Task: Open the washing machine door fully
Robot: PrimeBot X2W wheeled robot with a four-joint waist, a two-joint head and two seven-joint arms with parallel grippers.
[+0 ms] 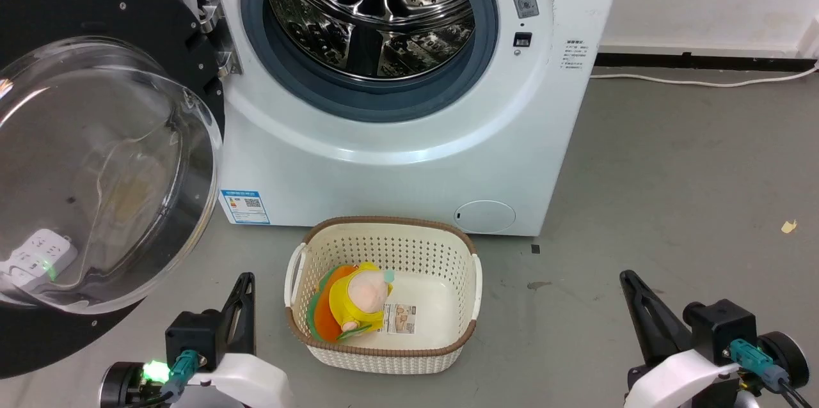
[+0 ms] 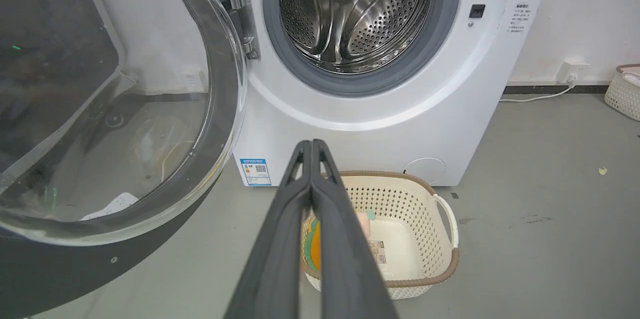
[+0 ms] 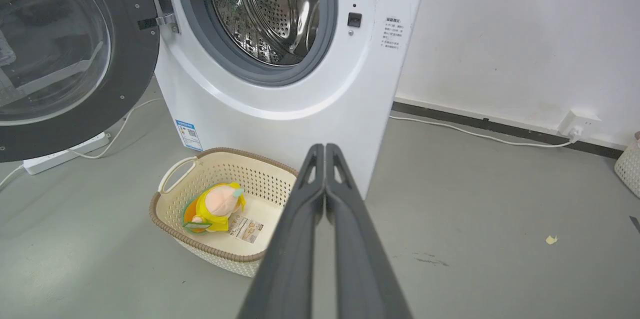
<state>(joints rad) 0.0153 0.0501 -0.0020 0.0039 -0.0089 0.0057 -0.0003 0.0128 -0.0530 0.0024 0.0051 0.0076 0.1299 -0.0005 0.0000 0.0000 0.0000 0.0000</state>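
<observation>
The washing machine (image 1: 409, 158) (image 2: 380, 124) (image 3: 290, 119) stands white before me, its steel drum (image 1: 371, 5) exposed inside the grey rubber ring. The washing machine door (image 1: 96, 171) (image 2: 110, 109) (image 3: 60, 49), black with a bulging clear window, is swung out wide to the left on its metal hinge (image 1: 214, 31). My left gripper (image 1: 244, 285) (image 2: 311, 145) is shut and empty, low beside the door's bottom edge without touching it. Over bare floor at the lower right, my right gripper (image 1: 627, 280) (image 3: 324, 148) is shut with nothing in it.
A cream perforated basket (image 1: 384, 248) (image 2: 440, 239) (image 3: 165, 209) holding a yellow-and-orange plush toy (image 1: 355, 302) (image 3: 215, 206) sits on the grey floor before the machine, between my grippers. A white power strip (image 3: 65, 154) lies behind the door. A cable (image 1: 704, 80) runs along the wall. A second basket (image 2: 624, 90) stands far right.
</observation>
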